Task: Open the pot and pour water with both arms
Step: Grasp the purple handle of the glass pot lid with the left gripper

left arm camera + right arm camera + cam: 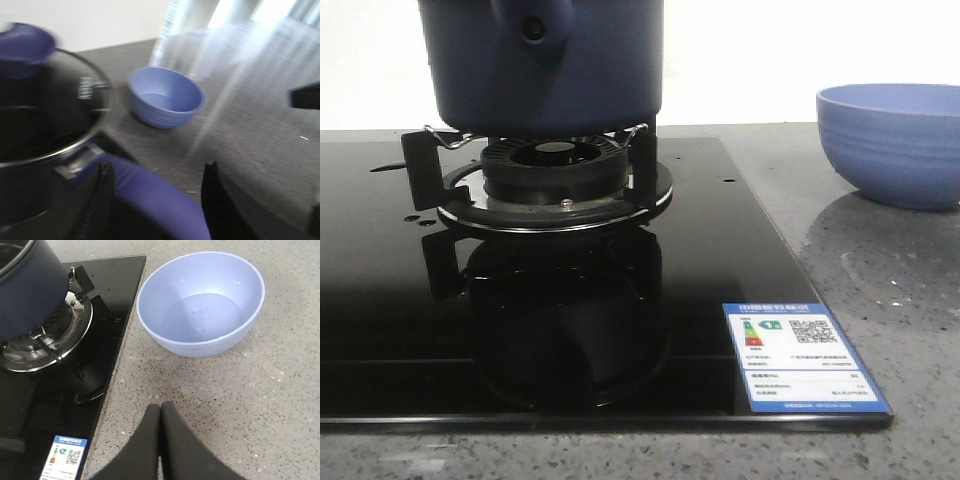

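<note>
The navy pot (540, 70) stands on the burner's supports, its handle lug (532, 28) facing me. In the blurred left wrist view the pot (30, 200) carries a glass lid (60, 105) with a blue knob (25, 42). My left gripper (157, 167) is open, and its fingers straddle the pot's blue handle (150, 195). My right gripper (160, 407) is shut and empty over the speckled counter, short of the periwinkle bowl (200, 305). A few small drops of water (197, 330) glisten on the bowl's bottom. Neither gripper shows in the front view.
The black glass cooktop (700, 250) holds the gas burner (555, 175) and bears an energy label (800, 355) at its front right corner. The periwinkle bowl (895, 140) sits on the grey counter (880, 300) to the right of the cooktop.
</note>
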### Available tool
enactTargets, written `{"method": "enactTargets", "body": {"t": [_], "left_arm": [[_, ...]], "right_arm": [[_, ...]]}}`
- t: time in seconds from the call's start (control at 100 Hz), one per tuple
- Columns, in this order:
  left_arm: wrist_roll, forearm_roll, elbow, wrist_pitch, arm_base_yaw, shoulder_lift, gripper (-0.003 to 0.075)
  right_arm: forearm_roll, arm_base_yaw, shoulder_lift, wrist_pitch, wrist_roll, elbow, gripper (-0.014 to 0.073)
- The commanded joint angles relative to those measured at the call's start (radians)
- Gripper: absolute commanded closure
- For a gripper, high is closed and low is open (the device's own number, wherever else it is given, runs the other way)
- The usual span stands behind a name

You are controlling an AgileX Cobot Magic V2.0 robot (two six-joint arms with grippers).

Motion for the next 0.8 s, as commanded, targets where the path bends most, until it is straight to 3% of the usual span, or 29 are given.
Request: {"method": "enactTargets", "body": {"t": [0.0, 0.11, 0.25, 0.32, 0.46, 0.65, 0.79], "left_arm": [[0.083, -0.134, -0.073, 0.063, 0.005, 0.015, 0.0386], [0.196, -0.239, -0.125, 0.200, 0.045, 0.037, 0.0397], [0.327, -0.348, -0.168, 0.463, 0.173, 0.078, 0.0397], [0.394, -0.380, -0.176, 0.524, 0.242, 0.094, 0.0397], [0.494, -0.395, -0.176, 0.438, 0.320, 0.104, 0.0381], [0.519, -0.358, -0.176, 0.277, 0.320, 0.104, 0.0190], [0.579, -0.357, -0.176, 0.254, 0.320, 0.134, 0.0197]], "right_arm": [[-0.001, 0.001, 0.011, -0.070, -0.015, -0.031, 0.0658], [-0.003, 0.001, 0.011, -0.061, -0.015, -0.031, 0.0658], [-0.004, 0.001, 0.011, -0.050, -0.015, -0.031, 0.0658], [-0.004, 0.001, 0.011, -0.050, -0.015, -0.031, 0.0658], [-0.004, 0.001, 0.011, -0.050, -0.015, -0.031, 0.0658], [-0.004, 0.001, 0.011, -0.050, -0.015, -0.031, 0.0658], [-0.004, 0.001, 0.011, -0.052, -0.015, -0.030, 0.0658]]}}
